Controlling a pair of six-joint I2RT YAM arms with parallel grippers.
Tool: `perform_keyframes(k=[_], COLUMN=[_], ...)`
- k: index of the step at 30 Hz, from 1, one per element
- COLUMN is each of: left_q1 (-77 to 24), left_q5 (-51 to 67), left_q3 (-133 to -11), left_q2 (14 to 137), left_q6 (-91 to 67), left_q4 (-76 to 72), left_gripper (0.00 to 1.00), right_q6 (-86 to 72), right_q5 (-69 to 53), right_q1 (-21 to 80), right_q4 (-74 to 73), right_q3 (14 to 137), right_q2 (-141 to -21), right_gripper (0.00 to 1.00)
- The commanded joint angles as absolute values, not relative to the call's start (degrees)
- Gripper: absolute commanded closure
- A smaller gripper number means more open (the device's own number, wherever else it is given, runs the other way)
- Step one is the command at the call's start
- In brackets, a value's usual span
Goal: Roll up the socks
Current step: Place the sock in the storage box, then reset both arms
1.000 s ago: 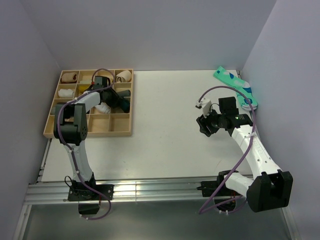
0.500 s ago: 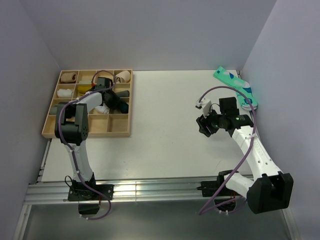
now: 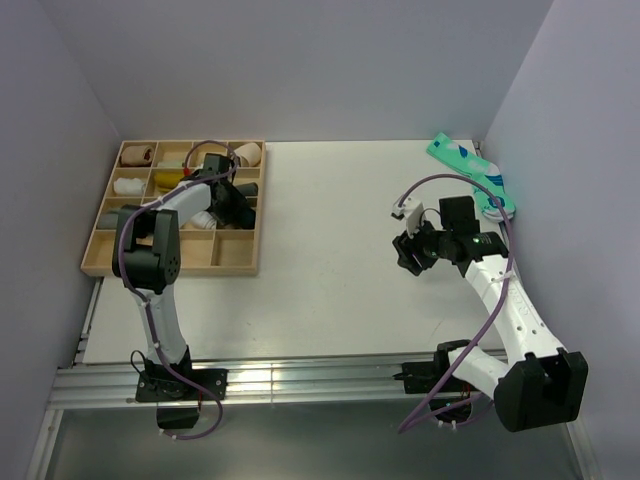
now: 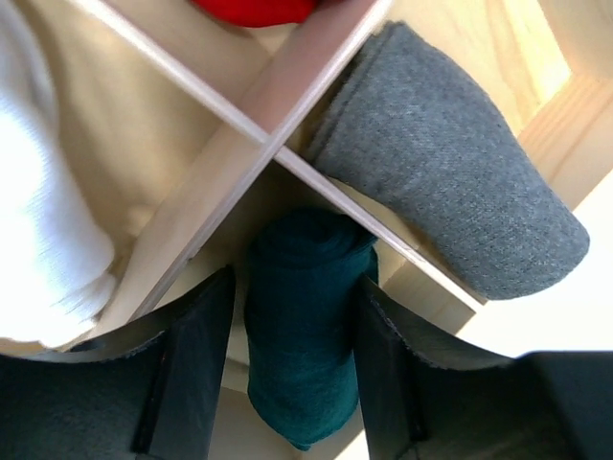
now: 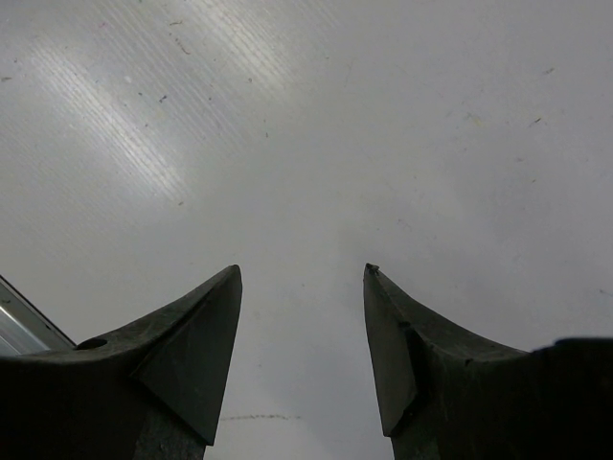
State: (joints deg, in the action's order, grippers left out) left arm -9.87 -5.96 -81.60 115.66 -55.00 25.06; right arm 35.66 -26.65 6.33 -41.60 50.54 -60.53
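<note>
**A:** Where are the socks?

**B:** A dark green sock roll [image 4: 305, 335] lies in a compartment of the wooden tray [image 3: 170, 268] at the far left of the white surface [image 3: 320, 260]. A grey sock [image 4: 450, 192] sits in the compartment beside it, a white sock [image 4: 43, 230] in another, and a red one [image 4: 254, 10] past the dividers.

**A:** And the hands?

**B:** The left hand [image 4: 297, 280] reaches into the tray. Its fingers are parted on either side of the green roll, with a slight gap on one side. The right hand [image 5: 302, 273] hangs wide apart over bare surface, holding nothing. A mint-green pair [image 3: 470, 175] lies flat at the far right corner.
</note>
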Motion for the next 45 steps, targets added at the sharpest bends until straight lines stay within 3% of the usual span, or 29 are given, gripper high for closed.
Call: perform_keyframes(k=[1, 4, 12, 19, 24, 34, 38, 45], left_q1=[-9.40, -9.75, -12.39, -15.02, -22.75, -43.93, -50.34, -55.19], left_q5=[-11.43, -11.69, -12.03, -11.87, -12.66, -17.04, -18.46, -19.69], left_q3=[-80.87, -80.86, -84.81, -83.85, -78.50, -56.45, -52.83, -54.93], left_q2=[111.37, 109.35, 105.56, 94.51, 86.24, 66.99, 65.74, 69.43], left_q6=[-54.76, -54.32, -50.90, -47.20, -45.61, -46.49, -45.89, -44.47], left_q4=[31.21, 30.06, 28.30, 26.98, 23.91, 9.85, 6.77, 6.59], left_gripper=[0.42, 0.35, 0.34, 0.34, 0.35, 0.35, 0.35, 0.36], right_q6=[36.12, 35.51, 32.52, 30.42, 27.87, 22.51, 20.92, 21.01], right_q5=[-27.69, -27.86, -27.86, -30.32, -34.17, -35.69, -35.86, -35.68], right_q1=[5.89, 5.89, 5.89, 5.71, 5.36, 4.66, 4.66, 4.48], right_q4=[-41.48, -41.40, -39.55, -41.22, -42.18, -40.70, -38.76, -39.29], right_q3=[50.18, 50.45, 52.20, 55.55, 57.73, 56.96, 55.02, 55.72], right_q2=[-59.33, -59.50, -60.38, -60.30, -58.98, -53.10, -50.54, -50.27], right_gripper=[0.39, 0.38, 0.38, 0.35, 0.31, 0.22, 0.13, 0.11])
